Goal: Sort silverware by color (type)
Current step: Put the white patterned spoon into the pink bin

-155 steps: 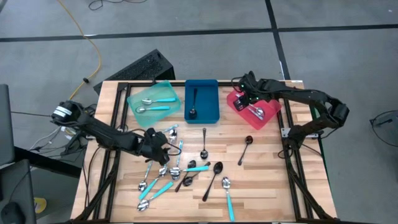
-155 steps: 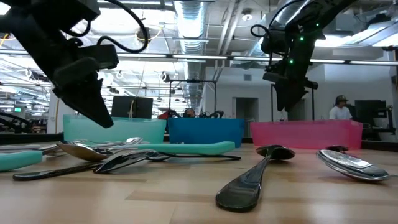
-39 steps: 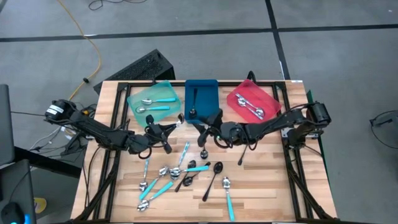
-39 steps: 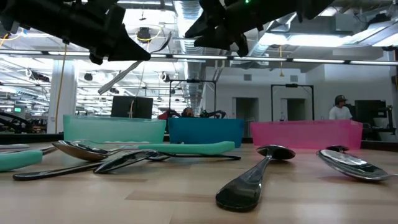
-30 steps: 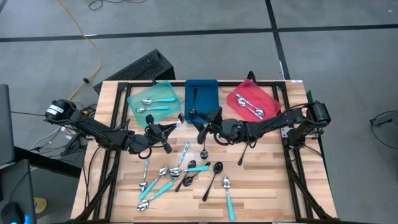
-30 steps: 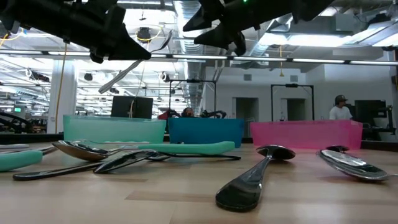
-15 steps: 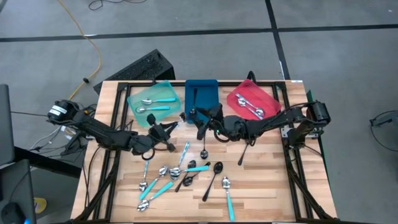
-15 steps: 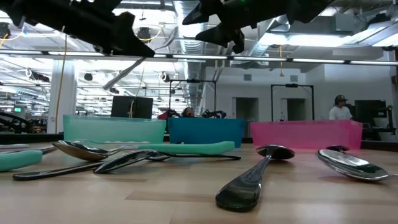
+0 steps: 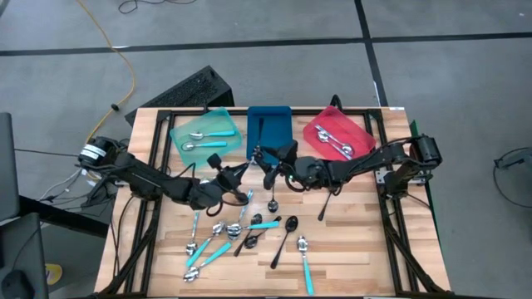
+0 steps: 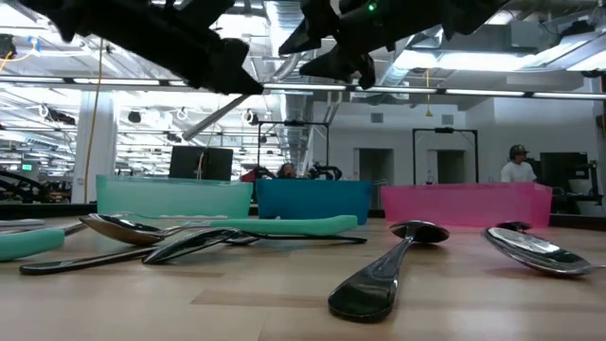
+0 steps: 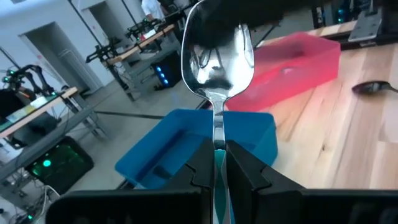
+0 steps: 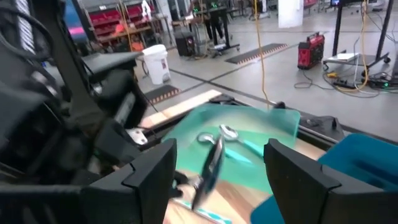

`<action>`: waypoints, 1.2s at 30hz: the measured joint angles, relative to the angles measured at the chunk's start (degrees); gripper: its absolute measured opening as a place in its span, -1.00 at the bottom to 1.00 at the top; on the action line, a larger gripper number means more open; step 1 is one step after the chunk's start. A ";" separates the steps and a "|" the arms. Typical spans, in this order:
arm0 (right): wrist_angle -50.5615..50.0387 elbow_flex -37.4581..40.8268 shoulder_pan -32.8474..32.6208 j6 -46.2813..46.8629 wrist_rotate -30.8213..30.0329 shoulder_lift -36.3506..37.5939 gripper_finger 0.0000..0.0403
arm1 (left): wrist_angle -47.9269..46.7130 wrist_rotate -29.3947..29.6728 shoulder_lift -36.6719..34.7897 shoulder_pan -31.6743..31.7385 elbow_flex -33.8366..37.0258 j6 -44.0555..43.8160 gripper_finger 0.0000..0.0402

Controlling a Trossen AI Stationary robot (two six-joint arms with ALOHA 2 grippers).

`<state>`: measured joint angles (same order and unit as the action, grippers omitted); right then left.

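Observation:
My left gripper (image 9: 226,177) hangs over the table's middle, shut on a spoon with a silver bowl (image 11: 217,53) and a teal handle. The bowl points at my right gripper (image 9: 263,164), which hangs open just to its right, near the blue tray. In the right wrist view the held spoon (image 12: 210,165) shows beyond the open fingers and touches neither. Several more spoons lie flat on the wood: a loose heap (image 9: 233,232), a black spoon (image 9: 329,199) and a silver spoon (image 9: 273,196). My left gripper pinches the spoon between its two fingers (image 11: 202,163) at the teal handle's end by the neck (image 11: 219,160). The fingers come nearly level from the table's left and lie along the spoon. Neck and bowl stick out past the fingertips, clear of the table.
Three trays stand along the far edge. The teal tray (image 9: 218,118) holds two teal-handled spoons, the blue tray (image 9: 270,118) a black spoon, the red tray (image 9: 357,133) silver spoons. A person (image 10: 518,163) stands far back in the room.
My left gripper has carried the spoon toward the table's right, closer to my right gripper, and has rolled somewhat about its own line. The spoon stays lifted clear.

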<state>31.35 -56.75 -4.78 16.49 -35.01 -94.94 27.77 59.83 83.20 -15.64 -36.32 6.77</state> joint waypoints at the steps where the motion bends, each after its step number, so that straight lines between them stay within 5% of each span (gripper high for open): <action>1: -0.50 0.00 0.00 0.00 -0.37 0.00 0.31 | 0.00 0.02 0.00 0.00 -0.34 0.52 -0.97; 11: -1.04 0.00 0.07 0.00 -1.35 0.00 0.14 | -0.38 -2.59 0.00 0.00 -0.81 0.96 -0.97; 23: -2.58 -0.10 0.05 0.49 -0.72 0.04 -0.86 | -0.17 -3.07 0.02 0.05 -0.81 1.00 -0.97; 36: -5.30 0.04 0.13 1.31 -0.92 -0.11 -0.86 | 0.03 -6.10 0.00 -0.14 -0.89 1.57 -0.70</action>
<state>26.05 -56.71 -4.64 17.80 -35.93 -95.04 27.80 53.73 83.20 -15.78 -37.21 8.34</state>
